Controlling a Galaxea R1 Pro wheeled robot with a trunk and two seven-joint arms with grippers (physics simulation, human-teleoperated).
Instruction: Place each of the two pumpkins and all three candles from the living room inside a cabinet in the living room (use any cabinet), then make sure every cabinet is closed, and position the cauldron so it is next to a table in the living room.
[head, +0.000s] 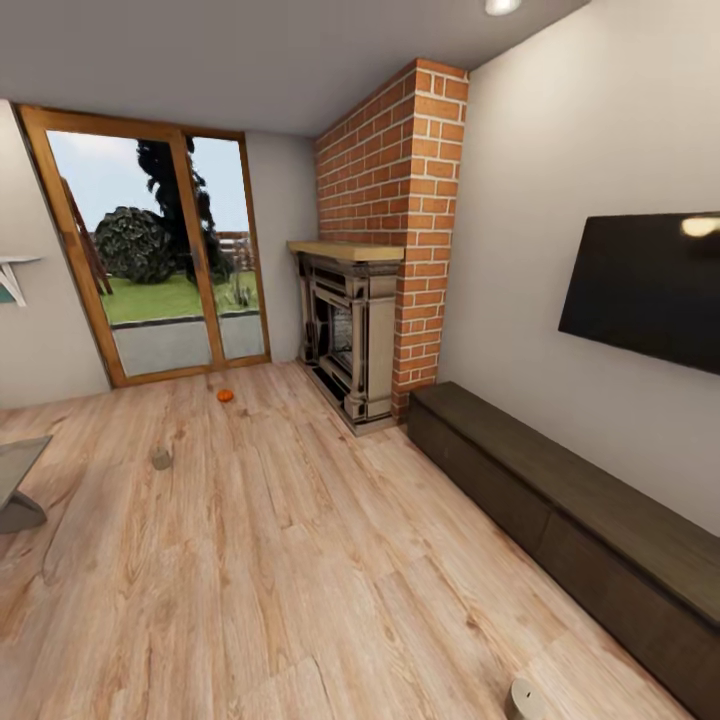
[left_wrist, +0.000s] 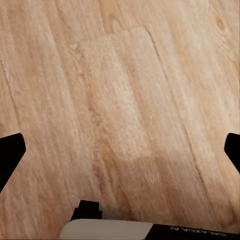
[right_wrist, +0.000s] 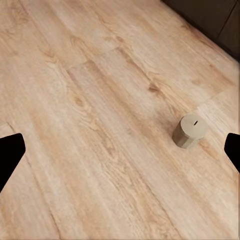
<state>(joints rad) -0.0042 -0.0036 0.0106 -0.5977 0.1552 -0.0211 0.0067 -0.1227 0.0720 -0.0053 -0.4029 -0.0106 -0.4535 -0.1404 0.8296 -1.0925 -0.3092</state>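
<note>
So the left gripper (left_wrist: 120, 150) has its two dark fingertips (left_wrist: 10, 155) way out at opposite edges of its wrist view, spread wide with nothing between them; under it there's just the light wood plank floor (left_wrist: 125, 90), plus a bit of the robot's own white and black body at the edge of that view. The right gripper (right_wrist: 120, 152) is the same deal, fingers (right_wrist: 10, 157) spread wide and not holding anything; on the planks below it stands a short stubby cream-white cylinder candle (right_wrist: 190, 130), upright, tiny dark wick mark on top, closer to one fingertip than the other but not touching either. That same candle peeks in at the bottom of the head view (head: 521, 697), near the long low dark brown wooden cabinet (head: 560, 500) that runs along the right wall; the cabinet's plain drawer fronts all look shut from here.

Further out, a second cream-coloured stubby candle (head: 161, 459) sits on the floor in the middle left of the room; beyond it a small squat bright orange pumpkin (head: 225, 395) lies on the floor just in front of the wood-framed glass doors (head: 160, 250). A corner of the low glass-topped table (head: 18, 470) pokes in from the left edge, near that second candle. A red brick fireplace (head: 385, 230) with a pale stone surround stands in the far corner; a flat black wall TV (head: 645, 285) hangs above the cabinet.
</note>
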